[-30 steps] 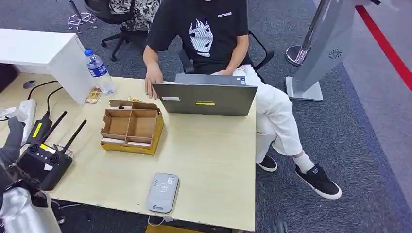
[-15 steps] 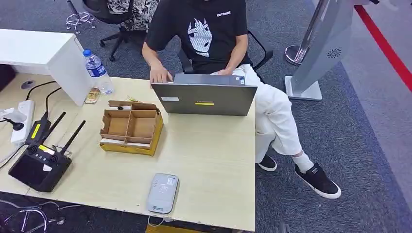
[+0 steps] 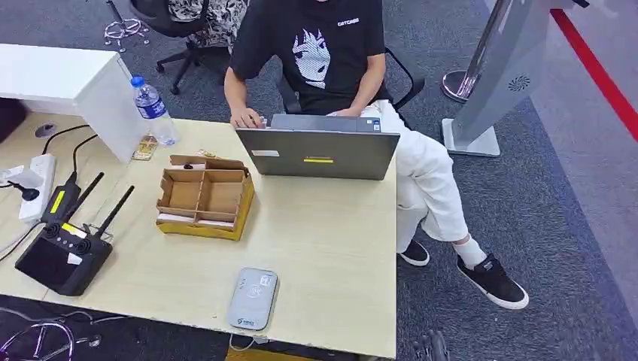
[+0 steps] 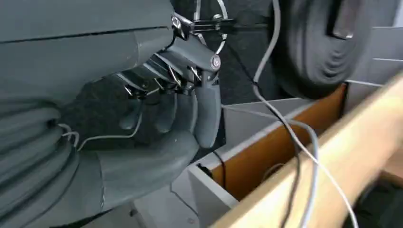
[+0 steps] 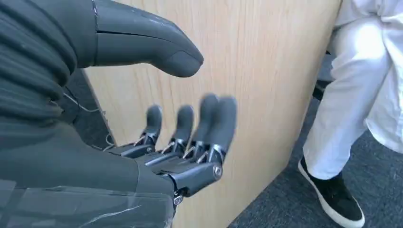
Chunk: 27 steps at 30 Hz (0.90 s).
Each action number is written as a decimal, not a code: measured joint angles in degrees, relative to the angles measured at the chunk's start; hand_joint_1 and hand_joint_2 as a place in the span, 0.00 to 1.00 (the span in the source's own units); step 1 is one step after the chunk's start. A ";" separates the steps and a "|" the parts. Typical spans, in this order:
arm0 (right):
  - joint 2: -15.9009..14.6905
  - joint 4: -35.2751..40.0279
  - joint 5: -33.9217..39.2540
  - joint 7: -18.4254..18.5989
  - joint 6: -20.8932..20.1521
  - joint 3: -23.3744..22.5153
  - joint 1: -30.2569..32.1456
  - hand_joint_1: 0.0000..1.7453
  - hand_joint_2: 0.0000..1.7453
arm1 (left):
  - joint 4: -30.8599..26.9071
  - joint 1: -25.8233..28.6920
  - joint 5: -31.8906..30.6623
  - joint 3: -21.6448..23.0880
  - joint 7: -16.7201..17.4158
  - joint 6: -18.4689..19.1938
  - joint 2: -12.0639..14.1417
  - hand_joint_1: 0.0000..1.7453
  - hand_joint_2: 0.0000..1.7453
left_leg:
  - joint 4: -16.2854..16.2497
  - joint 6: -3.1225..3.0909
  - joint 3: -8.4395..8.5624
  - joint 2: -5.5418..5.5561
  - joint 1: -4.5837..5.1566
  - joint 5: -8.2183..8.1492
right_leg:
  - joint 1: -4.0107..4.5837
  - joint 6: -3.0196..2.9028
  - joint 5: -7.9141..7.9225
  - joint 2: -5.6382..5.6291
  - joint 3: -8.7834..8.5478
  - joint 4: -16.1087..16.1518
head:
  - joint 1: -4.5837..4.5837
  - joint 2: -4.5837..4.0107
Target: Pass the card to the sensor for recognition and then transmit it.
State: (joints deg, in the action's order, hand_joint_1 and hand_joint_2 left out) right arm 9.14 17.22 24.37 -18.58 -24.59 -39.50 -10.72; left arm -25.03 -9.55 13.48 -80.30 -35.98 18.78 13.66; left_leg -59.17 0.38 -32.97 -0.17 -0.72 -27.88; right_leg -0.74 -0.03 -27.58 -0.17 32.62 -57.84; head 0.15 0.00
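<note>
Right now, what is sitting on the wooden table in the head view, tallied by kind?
Card sensor: 1
Cardboard divider box: 1
Laptop: 1
Water bottle: 1
Black remote controller with antennas: 1
White power strip: 1
Gold packet: 1
Black power adapter: 1
Total: at least 8

A light wooden table (image 3: pixel 323 226) carries a grey card sensor (image 3: pixel 253 298) near its front edge, a divided cardboard box (image 3: pixel 204 197) toward the middle, an open laptop (image 3: pixel 317 150) at the far side, a water bottle (image 3: pixel 154 111), a black antenna device (image 3: pixel 64 256) and a white power strip (image 3: pixel 34 185).
</note>
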 joint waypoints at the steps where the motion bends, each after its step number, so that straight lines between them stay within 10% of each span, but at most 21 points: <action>1: 0.00 0.00 -0.24 0.11 0.07 0.07 -0.12 0.00 1.00 | 0.77 0.16 0.33 -0.24 0.18 0.00 0.00 0.94 1.00 | 0.00 0.00 0.00 0.00 0.00 0.00 | 0.00 0.00 0.00 0.00 0.00 0.00 | 0.00 0.00; 2: 0.00 0.00 -0.52 0.17 0.26 0.11 -0.23 0.00 1.00 | 1.53 0.28 0.50 -0.55 0.46 0.06 0.00 0.32 1.00 | 0.00 0.00 0.00 0.00 0.00 0.00 | 0.00 0.00 0.00 0.00 0.00 0.00 | 0.00 0.00; 3: 0.00 0.00 -0.57 0.18 0.59 0.13 -0.33 0.00 1.00 | 2.08 0.39 0.61 -0.72 0.63 0.28 0.00 0.00 1.00 | 0.00 0.00 0.00 0.00 -0.01 0.00 | 0.00 0.00 0.00 0.00 0.00 0.00 | 0.00 0.00; 10: -0.09 0.00 -0.96 0.68 1.27 0.96 -0.18 0.00 1.00 | 3.76 0.96 0.26 -0.51 2.29 4.22 -0.11 0.00 1.00 | 0.00 0.00 0.04 0.00 -0.01 0.00 | 0.00 0.00 0.00 0.01 0.00 0.00 | 0.00 0.00; 27: -2.49 1.42 -8.88 6.60 8.77 12.64 6.13 0.00 1.00 | 4.44 6.77 -4.33 22.48 13.23 -2.71 -3.78 0.00 1.00 | 0.00 -0.01 0.03 0.00 0.00 -0.01 | 0.00 0.00 0.00 0.00 0.01 0.03 | 0.04 0.00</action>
State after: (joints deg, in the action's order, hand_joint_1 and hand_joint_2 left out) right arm 6.64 18.64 15.49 -11.98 -15.82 -26.86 -4.59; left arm -20.59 -2.78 9.16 -57.82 -22.75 16.06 9.88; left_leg -59.18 0.38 -32.95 -0.17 -0.72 -27.89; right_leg -0.73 -0.03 -27.59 -0.16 32.63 -57.81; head 0.20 0.00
